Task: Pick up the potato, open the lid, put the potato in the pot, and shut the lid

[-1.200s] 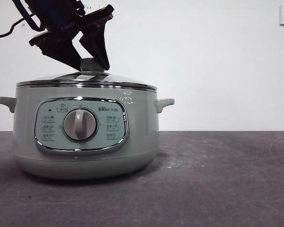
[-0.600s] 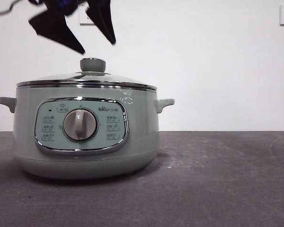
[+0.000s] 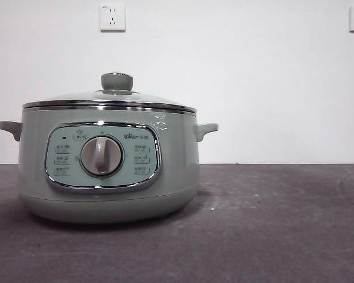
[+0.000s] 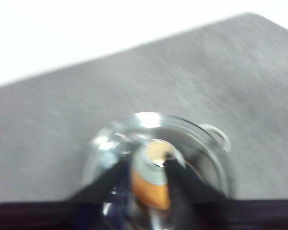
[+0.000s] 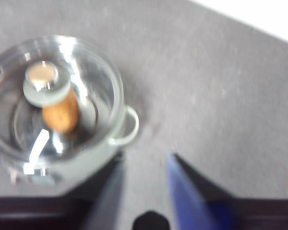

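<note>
1. 2 end effectors hang above the desk (image 3: 271, 224); the left end effector (image 4: 149, 175), jaws apart, has risen well clear of the knob, nearer than the released right end effector (image 5: 144, 191).
2. Lid (image 3: 109, 99) sits closed on the pot (image 3: 106, 171).
3. Potato (image 5: 61, 114) lies inside.

Front view sharp, evenly lit; both my wrist views blurred, glare on the lid (image 5: 62, 103) below my jaws
</note>
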Tool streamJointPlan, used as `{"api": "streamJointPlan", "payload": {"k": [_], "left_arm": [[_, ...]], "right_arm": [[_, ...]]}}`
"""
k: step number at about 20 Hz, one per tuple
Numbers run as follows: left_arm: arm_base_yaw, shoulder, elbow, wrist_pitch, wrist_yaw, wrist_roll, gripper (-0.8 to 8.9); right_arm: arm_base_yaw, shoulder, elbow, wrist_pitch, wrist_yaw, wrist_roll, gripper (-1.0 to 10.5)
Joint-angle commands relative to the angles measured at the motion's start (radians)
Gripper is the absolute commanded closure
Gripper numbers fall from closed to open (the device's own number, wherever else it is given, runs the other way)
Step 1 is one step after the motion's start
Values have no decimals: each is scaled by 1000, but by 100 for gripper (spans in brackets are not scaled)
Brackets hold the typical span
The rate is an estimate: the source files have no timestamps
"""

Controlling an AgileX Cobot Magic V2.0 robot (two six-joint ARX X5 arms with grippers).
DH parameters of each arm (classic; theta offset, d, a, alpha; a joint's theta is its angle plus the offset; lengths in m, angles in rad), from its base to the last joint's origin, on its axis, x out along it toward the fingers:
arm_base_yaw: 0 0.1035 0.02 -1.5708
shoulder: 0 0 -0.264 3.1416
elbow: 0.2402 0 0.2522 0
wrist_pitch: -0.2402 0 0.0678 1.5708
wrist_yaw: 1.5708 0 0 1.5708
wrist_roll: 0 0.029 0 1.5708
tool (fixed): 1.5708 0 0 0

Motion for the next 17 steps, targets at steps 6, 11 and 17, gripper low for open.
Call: {"api": "streamJointPlan", "payload": {"k": [6,11,17], "left_arm": [[-2,-201,-186,68,-65,33,822],[-2,-401,-514,209,-82,11,822],[-2,-520,-703,299,-81,-5,822]], "right_arm": [[0,-292,-571,496,-1,-13,963],[1,-517,-970,769,-2,21,963],[0,-646,-1164,865,9,85,963]]}}
